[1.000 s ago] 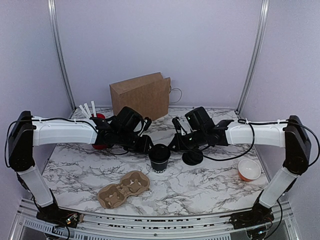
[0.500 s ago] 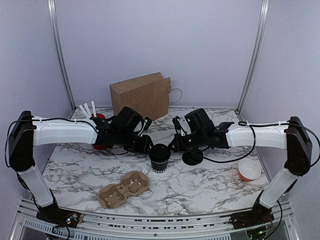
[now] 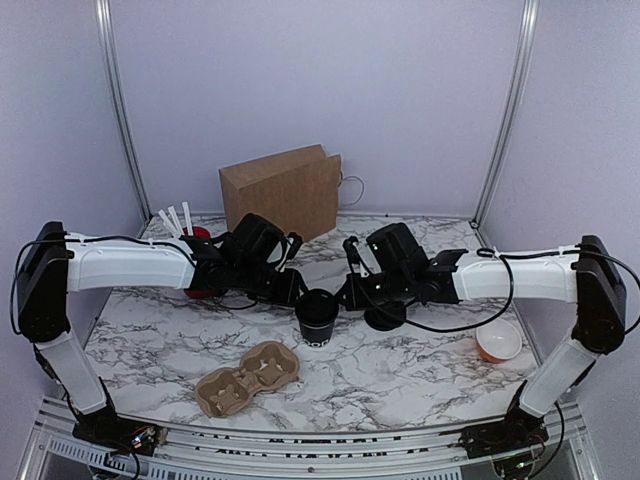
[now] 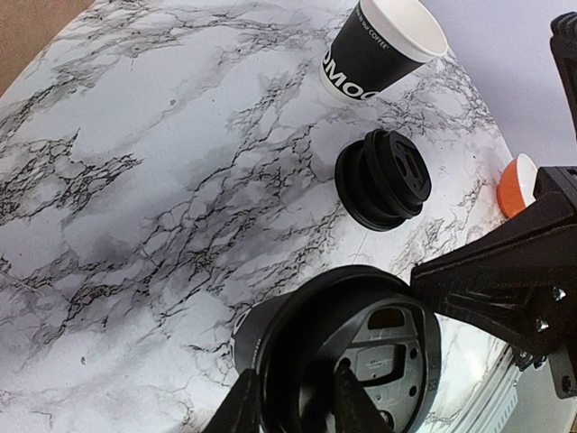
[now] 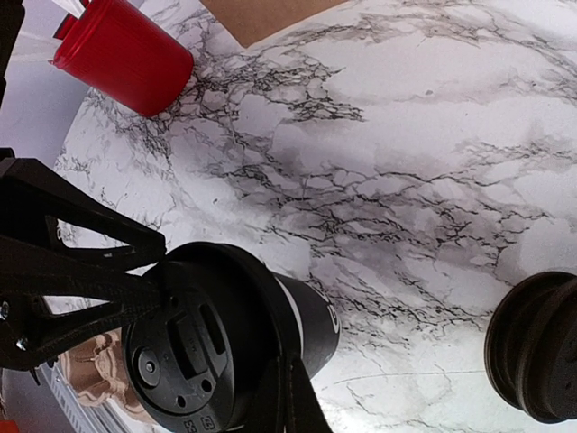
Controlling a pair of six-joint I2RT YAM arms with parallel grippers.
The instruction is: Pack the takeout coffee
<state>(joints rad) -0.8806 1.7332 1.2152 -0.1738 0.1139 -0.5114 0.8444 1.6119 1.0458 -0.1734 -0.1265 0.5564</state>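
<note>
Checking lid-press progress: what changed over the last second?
The right gripper edged slightly left, toward the lidded coffee cup. No visible grasp or release. The left gripper, lid stack, cup carrier and paper bag are unchanged.

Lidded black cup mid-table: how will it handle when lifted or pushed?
The cup looks like paper, so a hard squeeze likely dents it. It tapers to a narrow base; a high push may tip it. The lid looks seated; fill and weight can't be told.
</note>
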